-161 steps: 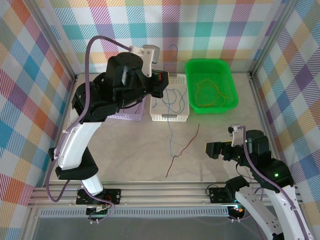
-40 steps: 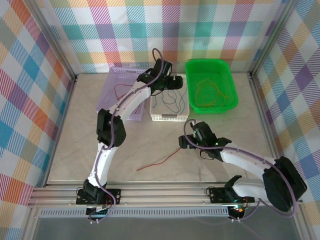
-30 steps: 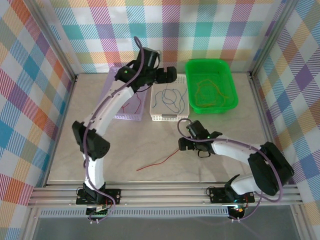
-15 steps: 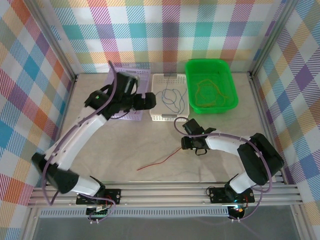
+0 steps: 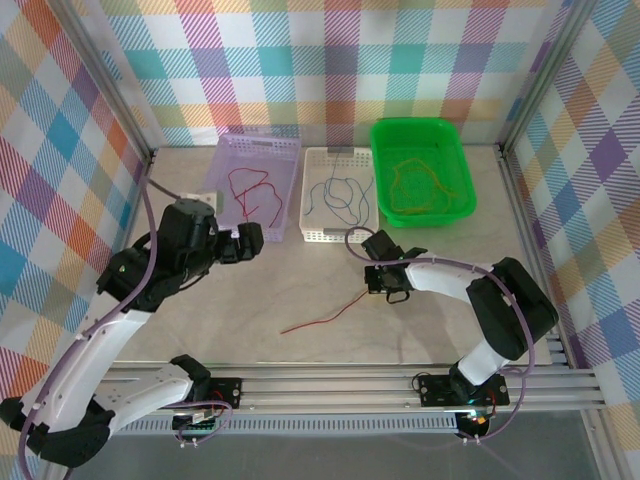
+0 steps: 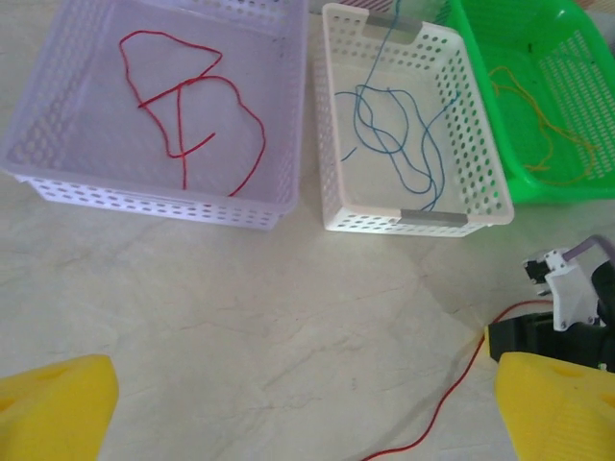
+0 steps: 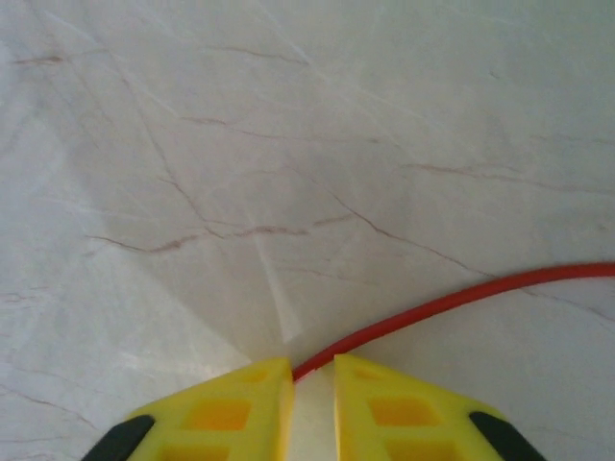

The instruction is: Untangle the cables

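One red cable lies loose on the table, and the right tool has its yellow fingers pinched almost together on it partway along. A second red cable lies in the purple basket, a blue cable in the white basket, and a yellow-orange cable in the green basket. The left tool hangs wide open by the purple basket, holding nothing.

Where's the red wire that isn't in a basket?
In the top view, the loose red wire lies on the table just in front of the white basket, its right end running on past the right claw.
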